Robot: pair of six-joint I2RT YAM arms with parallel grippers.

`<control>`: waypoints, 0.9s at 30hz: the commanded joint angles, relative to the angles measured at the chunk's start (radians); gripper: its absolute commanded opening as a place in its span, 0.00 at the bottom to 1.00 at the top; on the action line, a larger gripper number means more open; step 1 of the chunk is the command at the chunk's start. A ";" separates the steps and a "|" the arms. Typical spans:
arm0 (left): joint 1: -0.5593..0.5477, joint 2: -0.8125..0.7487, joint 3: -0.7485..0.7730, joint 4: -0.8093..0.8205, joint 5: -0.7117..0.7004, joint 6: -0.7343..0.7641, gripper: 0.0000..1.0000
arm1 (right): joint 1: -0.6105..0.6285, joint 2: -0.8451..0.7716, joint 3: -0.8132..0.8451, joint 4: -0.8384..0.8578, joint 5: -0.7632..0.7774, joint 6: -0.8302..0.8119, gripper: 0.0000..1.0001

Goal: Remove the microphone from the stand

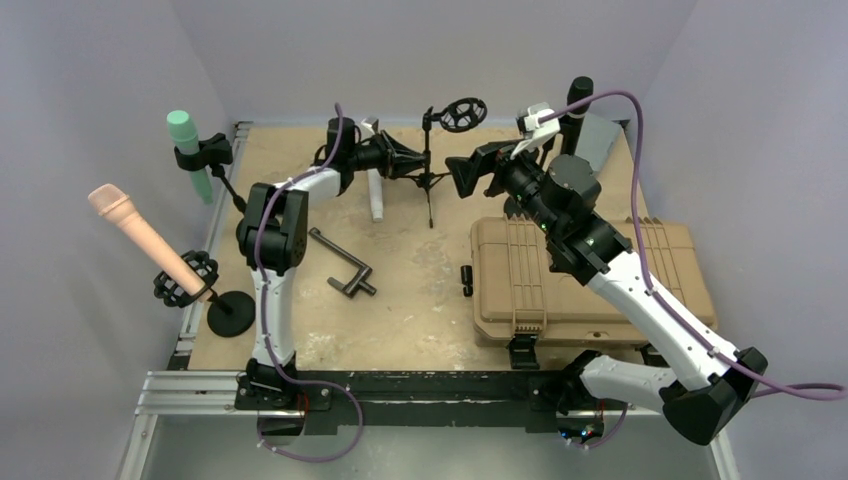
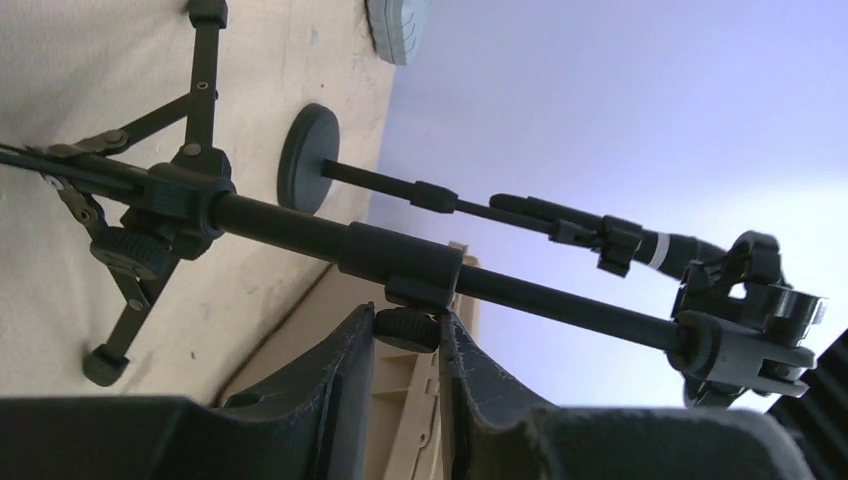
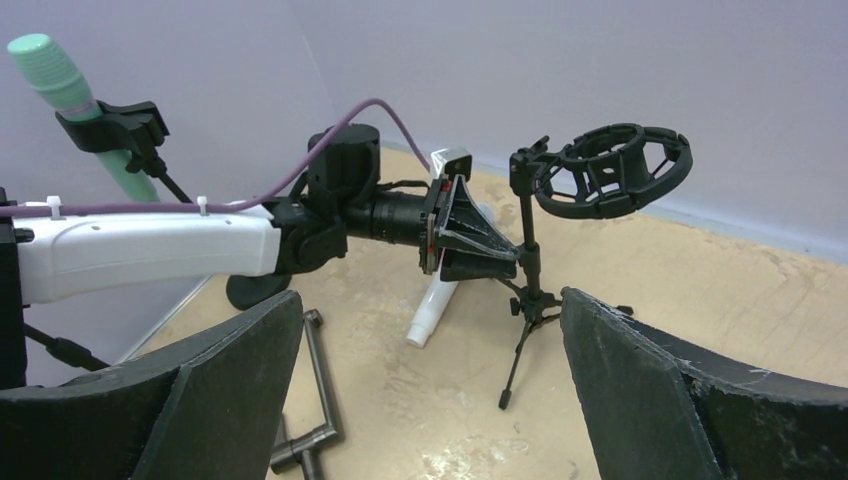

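Note:
A small black tripod stand (image 1: 430,180) stands at the back middle of the table, and its ring shock mount (image 1: 462,113) is empty. A white microphone (image 1: 375,195) lies on the table just left of the stand; it also shows in the right wrist view (image 3: 428,318). My left gripper (image 1: 420,165) is shut on the stand's clamp knob (image 2: 405,330) under the pole (image 2: 300,225). My right gripper (image 1: 462,175) is open and empty, to the right of the stand (image 3: 528,270) and level with its pole, facing it.
A tan hard case (image 1: 580,270) fills the right side. A metal clamp bar (image 1: 340,265) lies mid-table. A green microphone (image 1: 188,150) and a pink microphone (image 1: 140,235) sit in stands at the left edge. A black microphone on a round-base stand (image 1: 578,100) is at back right.

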 commanded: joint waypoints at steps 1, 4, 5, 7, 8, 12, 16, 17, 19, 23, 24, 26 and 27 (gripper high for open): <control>0.003 -0.065 -0.082 0.043 -0.125 -0.229 0.00 | 0.001 -0.019 0.014 0.025 0.003 -0.006 0.99; -0.003 -0.085 -0.149 0.085 -0.165 -0.337 0.00 | 0.001 -0.015 0.018 0.023 -0.006 -0.003 0.99; -0.006 -0.084 -0.169 0.128 -0.174 -0.381 0.00 | 0.001 -0.014 0.019 0.022 -0.009 -0.004 0.99; -0.015 -0.073 -0.181 0.164 -0.180 -0.447 0.00 | 0.002 -0.014 0.019 0.022 -0.008 -0.003 0.99; -0.021 -0.068 -0.184 0.177 -0.182 -0.477 0.00 | 0.001 -0.015 0.019 0.022 -0.008 -0.003 0.99; -0.034 -0.078 -0.236 0.214 -0.242 -0.545 0.00 | 0.001 -0.018 0.020 0.022 -0.006 -0.001 0.99; -0.032 -0.106 -0.246 0.205 -0.259 -0.486 0.15 | 0.001 -0.019 0.027 0.012 0.010 0.000 0.99; -0.032 -0.119 -0.241 0.169 -0.263 -0.442 0.23 | 0.001 -0.020 0.025 0.012 0.016 0.002 0.99; -0.033 -0.164 -0.233 0.082 -0.283 -0.307 0.39 | 0.001 -0.021 0.019 0.015 0.017 0.004 0.99; -0.039 -0.279 -0.263 -0.098 -0.367 0.036 0.64 | 0.001 -0.018 0.010 0.018 0.011 0.015 0.99; -0.039 -0.311 -0.288 -0.105 -0.395 0.108 0.70 | 0.002 -0.017 0.009 0.016 0.010 0.016 0.99; -0.041 -0.378 -0.312 -0.183 -0.475 0.276 0.77 | 0.001 -0.018 0.008 0.010 0.006 0.017 0.99; -0.051 -0.414 -0.313 -0.230 -0.533 0.373 0.77 | 0.001 -0.019 0.008 0.007 0.004 0.017 0.99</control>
